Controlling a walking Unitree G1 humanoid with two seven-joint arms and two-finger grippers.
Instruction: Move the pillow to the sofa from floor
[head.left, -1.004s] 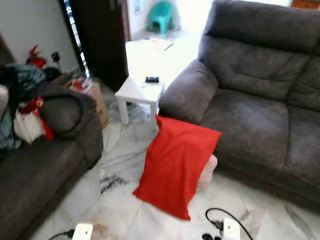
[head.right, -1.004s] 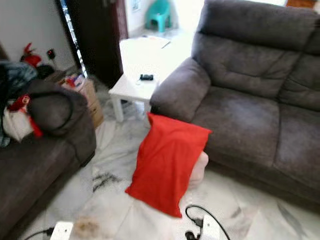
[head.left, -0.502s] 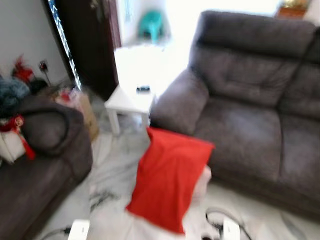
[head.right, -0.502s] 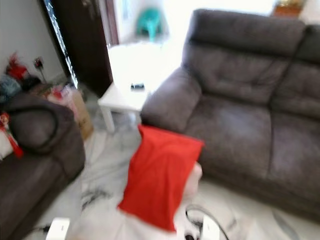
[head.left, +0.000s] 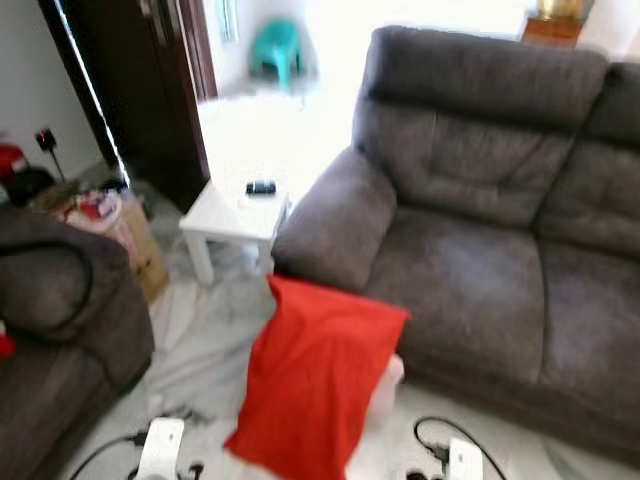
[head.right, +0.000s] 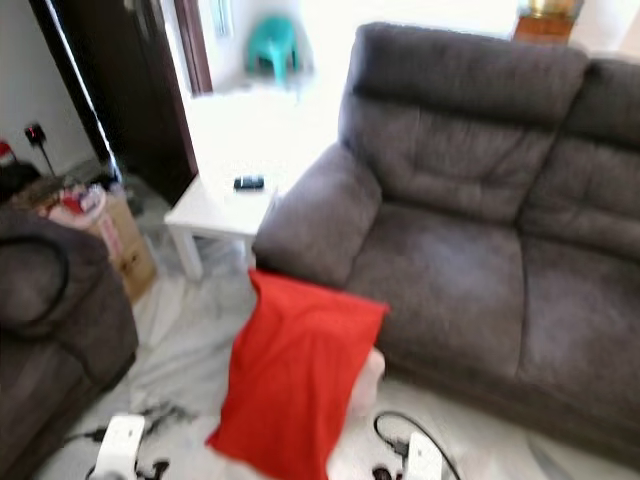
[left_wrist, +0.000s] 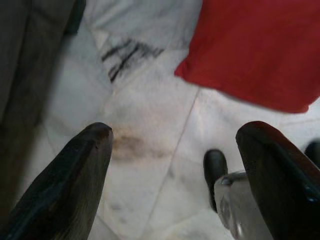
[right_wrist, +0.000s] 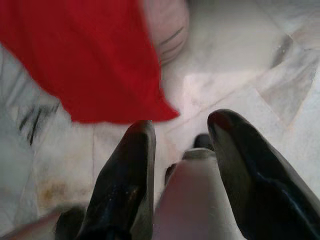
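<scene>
A red pillow (head.left: 315, 380) stands tilted on the marble floor, its top edge leaning against the front of the grey sofa (head.left: 470, 290) below the armrest. A pale striped pillow (head.left: 390, 378) peeks out behind it. The left wrist view looks down at the floor: my left gripper (left_wrist: 175, 175) hangs open, and the red pillow's (left_wrist: 260, 50) lower corner lies just beyond its fingers. My right gripper (right_wrist: 182, 170) is open too, high over the floor. The red pillow's (right_wrist: 75, 55) edge and the striped pillow (right_wrist: 167, 25) lie beyond it.
A small white side table (head.left: 235, 215) with a black object (head.left: 260, 187) stands by the sofa's armrest. A second dark sofa (head.left: 60, 330) lies to the left, with a cardboard box (head.left: 140, 250) behind it. Black cables (head.left: 440, 440) are plugged into my grippers. A dark door (head.left: 130, 90) and a teal stool (head.left: 278, 50) are farther back.
The whole picture has slid left and down, so the camera has turned right. The red pillow still leans on the sofa in the same place.
</scene>
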